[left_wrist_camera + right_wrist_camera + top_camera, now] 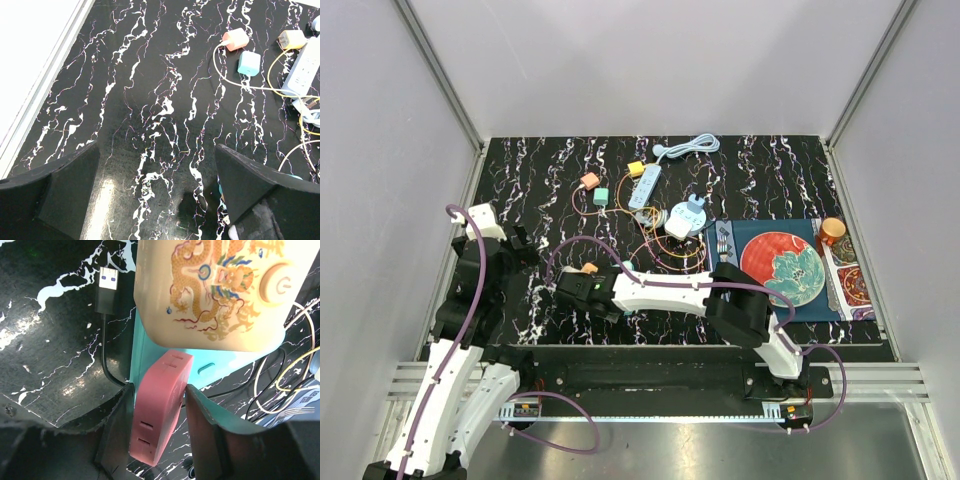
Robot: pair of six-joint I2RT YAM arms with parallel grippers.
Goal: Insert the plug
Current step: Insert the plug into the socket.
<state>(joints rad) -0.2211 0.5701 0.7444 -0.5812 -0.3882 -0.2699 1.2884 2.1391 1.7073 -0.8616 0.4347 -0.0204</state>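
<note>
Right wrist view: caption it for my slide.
Right fingers straddle a pink adapter by a cream dragon-printed unit, black USB plug nearby.

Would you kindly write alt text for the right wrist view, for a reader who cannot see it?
The right tool is part open around a pink block with slots, just below a cream box printed with a golden dragon and a power symbol. A teal piece lies behind them, and a black USB plug rests on the black marbled table at upper left.

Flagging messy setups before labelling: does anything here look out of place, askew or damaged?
Nothing is damaged or spilled. The yellow cables lie tangled beside the power strip, and a plate and cup look odd among electrical items. A USB plug lies loose on the table.
</note>
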